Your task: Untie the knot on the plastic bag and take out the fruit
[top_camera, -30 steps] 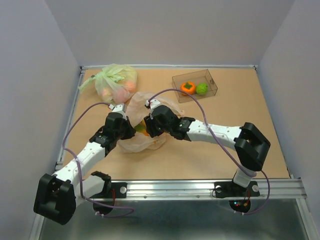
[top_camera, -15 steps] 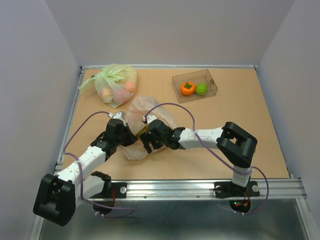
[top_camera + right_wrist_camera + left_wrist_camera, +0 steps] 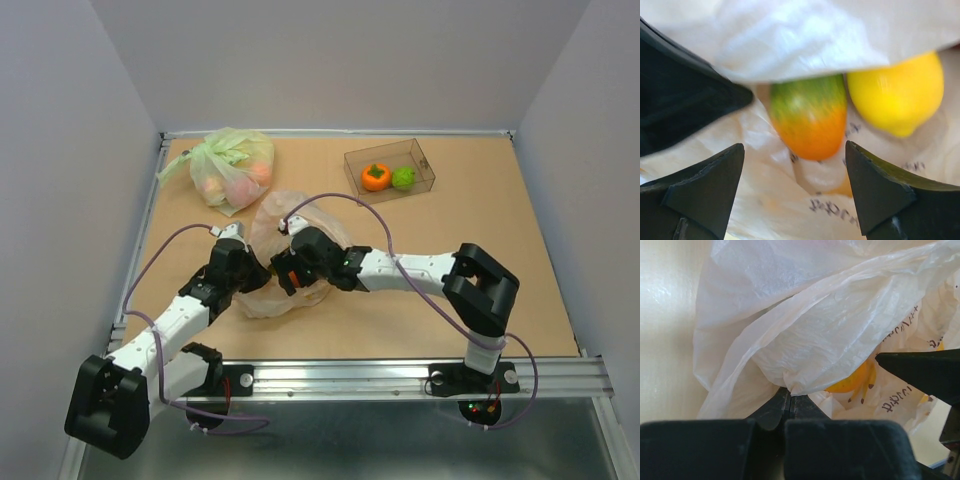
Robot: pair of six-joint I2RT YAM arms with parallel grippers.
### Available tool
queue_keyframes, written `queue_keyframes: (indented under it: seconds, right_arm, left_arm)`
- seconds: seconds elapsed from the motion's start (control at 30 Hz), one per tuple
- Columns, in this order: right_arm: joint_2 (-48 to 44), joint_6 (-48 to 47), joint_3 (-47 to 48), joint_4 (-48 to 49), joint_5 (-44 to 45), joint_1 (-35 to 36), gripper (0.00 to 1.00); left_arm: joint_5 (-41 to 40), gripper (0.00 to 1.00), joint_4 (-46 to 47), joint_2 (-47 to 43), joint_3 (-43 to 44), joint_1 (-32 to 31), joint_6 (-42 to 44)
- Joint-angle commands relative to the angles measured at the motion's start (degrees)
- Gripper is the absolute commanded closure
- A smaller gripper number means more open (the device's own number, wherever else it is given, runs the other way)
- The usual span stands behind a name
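The pale peach plastic bag (image 3: 268,222) lies left of the table's centre, its mouth between the two grippers. My left gripper (image 3: 254,276) is shut on a fold of the bag's film (image 3: 790,385) and holds it up. My right gripper (image 3: 284,270) is open at the bag's mouth, its fingertips (image 3: 715,170) wide apart. Just beyond them, inside the bag, lie a green-to-orange fruit (image 3: 810,117) and a yellow lemon (image 3: 897,92). A yellow banana-like fruit (image 3: 852,382) shows under the film. No knot shows. An orange fruit (image 3: 375,176) and a green lime (image 3: 404,177) sit in the clear box (image 3: 420,160).
A light-green translucent bag (image 3: 228,166) with pinkish fruits lies at the back left, knotted at its top. The clear box stands at the back, right of centre. The table's side walls rise at left, right and back.
Both grippers have moved only a little with the bag; the right gripper has opened wider and still sits at the bag's mouth.
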Motion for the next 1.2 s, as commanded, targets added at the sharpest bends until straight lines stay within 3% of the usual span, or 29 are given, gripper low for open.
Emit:
queue_keyframes:
  seconds: [0.0, 0.23, 0.53, 0.57, 0.7, 0.9, 1.0, 1.17]
  right_arm:
    - [0.39, -1.45, 6.00, 2.45, -1.92, -0.55, 0.14]
    - [5.22, -1.90, 11.88, 2.89, -1.75, -1.25, 0.19]
    - [11.73, -2.34, 11.28, 3.59, -1.49, -2.13, 0.27]
    - [11.73, -2.33, 10.32, 3.59, -1.40, -2.13, 0.33]
    - [8.75, -2.60, 8.03, 5.44, -1.75, -2.04, 0.53]
    - [-1.35, -5.50, 4.07, 5.26, -3.24, -2.13, 0.72]
    - [-5.65, -6.73, 1.44, 4.91, -3.86, -2.13, 0.79]
    - [-11.73, -7.17, -1.73, 4.30, -4.73, -2.13, 0.83]
  left_arm:
    - [-2.32, 1.00, 0.24, -1.87, 0.05, 0.22, -0.38]
    - [-2.67, 1.00, 0.15, -1.00, -0.04, 0.14, -0.46]
    - [-5.03, 1.00, -0.46, -1.70, -0.04, 0.22, -0.81]
    - [-5.13, 1.00, -0.38, -1.70, -0.04, 0.22, -0.90]
    - [-6.01, 1.00, -0.55, -1.26, 0.40, 0.22, -0.47]
    - [-9.87, 1.00, -1.69, 0.76, 5.22, 0.84, 3.56]
    - [-10.84, 1.00, -1.87, 3.48, 9.17, 2.32, 6.03]
    - [-11.98, 1.00, -2.04, 7.70, 16.20, 4.18, 12.71]
